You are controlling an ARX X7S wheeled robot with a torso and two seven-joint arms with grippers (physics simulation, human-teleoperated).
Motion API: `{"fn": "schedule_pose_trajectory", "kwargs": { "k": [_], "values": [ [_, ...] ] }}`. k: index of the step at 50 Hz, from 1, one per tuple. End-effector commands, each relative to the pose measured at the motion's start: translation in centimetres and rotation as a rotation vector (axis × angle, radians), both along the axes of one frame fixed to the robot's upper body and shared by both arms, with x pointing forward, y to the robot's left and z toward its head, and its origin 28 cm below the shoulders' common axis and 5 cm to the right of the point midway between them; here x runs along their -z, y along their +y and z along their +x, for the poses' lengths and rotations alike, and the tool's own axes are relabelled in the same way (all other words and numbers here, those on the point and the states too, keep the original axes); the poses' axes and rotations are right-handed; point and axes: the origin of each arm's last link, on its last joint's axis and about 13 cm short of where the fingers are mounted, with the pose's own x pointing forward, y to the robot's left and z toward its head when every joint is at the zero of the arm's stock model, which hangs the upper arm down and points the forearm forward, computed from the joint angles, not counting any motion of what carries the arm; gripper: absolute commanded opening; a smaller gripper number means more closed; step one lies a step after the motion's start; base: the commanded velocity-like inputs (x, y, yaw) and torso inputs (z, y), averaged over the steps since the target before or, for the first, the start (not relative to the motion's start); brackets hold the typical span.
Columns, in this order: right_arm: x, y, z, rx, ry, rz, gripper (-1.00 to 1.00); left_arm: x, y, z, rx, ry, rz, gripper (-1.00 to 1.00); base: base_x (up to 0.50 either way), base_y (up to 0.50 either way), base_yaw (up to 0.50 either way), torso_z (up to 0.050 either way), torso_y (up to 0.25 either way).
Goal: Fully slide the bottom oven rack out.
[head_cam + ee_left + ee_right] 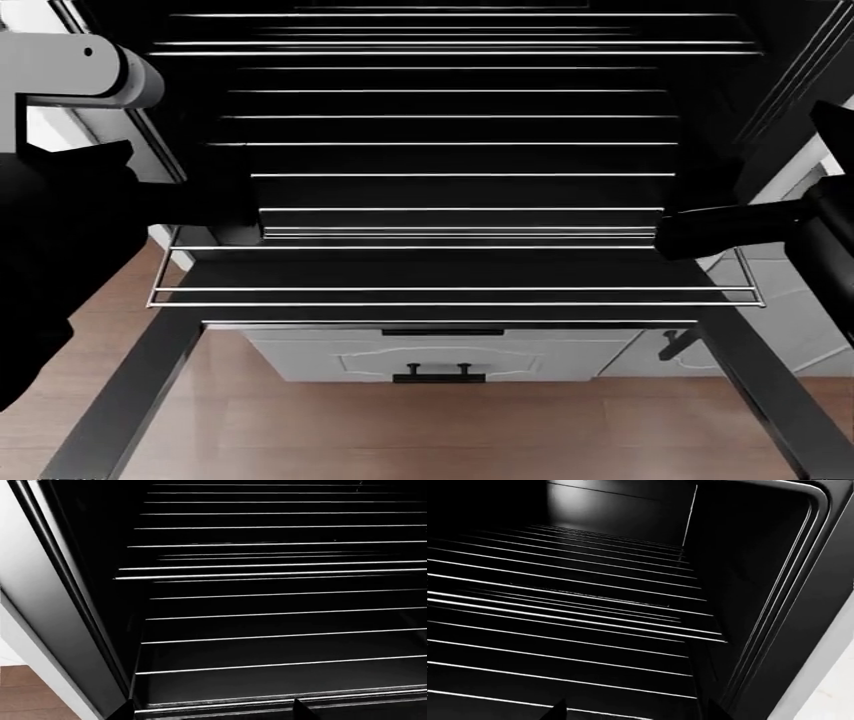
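The bottom oven rack (454,297) is a wide chrome wire rack. Its doubled front bar stands out past the oven mouth, over the open door. Its rods also show in the left wrist view (280,666) and the right wrist view (560,680). My left gripper (247,228) hangs over the rack's left side, some way behind the front bar. In the left wrist view the left gripper (213,714) has its jaws wide apart, and a bar runs across between the tips. My right gripper (663,232) hangs over the rack's right side. It is also open (637,712) over a rod and holds nothing.
The matching upper rack (454,48) sits further inside the black oven and also shows in the left wrist view (267,572). The oven walls (67,605) (760,580) close in both sides. Door arms (127,400) (767,400) reach forward. A white drawer (441,350) and wood floor (400,440) lie below.
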Motion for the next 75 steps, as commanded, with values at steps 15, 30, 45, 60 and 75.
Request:
{"fn": "schedule_pose_trajectory", "kwargs": {
  "k": [15, 30, 45, 60, 75],
  "values": [
    [-1.8, 0.5, 1.8, -0.048, 0.152, 0.069, 1.0, -0.6, -1.0, 2.2, 0.033, 0.141, -0.024, 1.0, 0.0, 0.0, 0.0, 0.0, -0.039],
    [-2.9, 1.8, 6.0, -0.003, 0.442, 0.06, 1.0, -0.4, -1.8, 7.0, 0.044, 0.347, -0.061, 1.0, 0.0, 0.0, 0.0, 0.0, 0.0],
    [-1.4, 2.0, 7.6, -0.027, 0.557, 0.081, 1.0, 1.0, -2.1, 7.6, 0.053, 0.39, -0.068, 1.0, 0.0, 0.0, 0.0, 0.0, 0.0],
    [1.0, 1.8, 8.5, -0.015, 0.619, 0.107, 1.0, 4.9, -2.4, 9.4, 0.043, 0.477, -0.055, 1.0, 0.0, 0.0, 0.0, 0.0, 0.0],
    [3.7, 1.5, 8.8, 0.006, 0.661, 0.113, 1.0, 7.5, -2.6, 9.9, 0.044, 0.535, -0.037, 1.0, 0.0, 0.0, 0.0, 0.0, -0.003]
  ]
}}
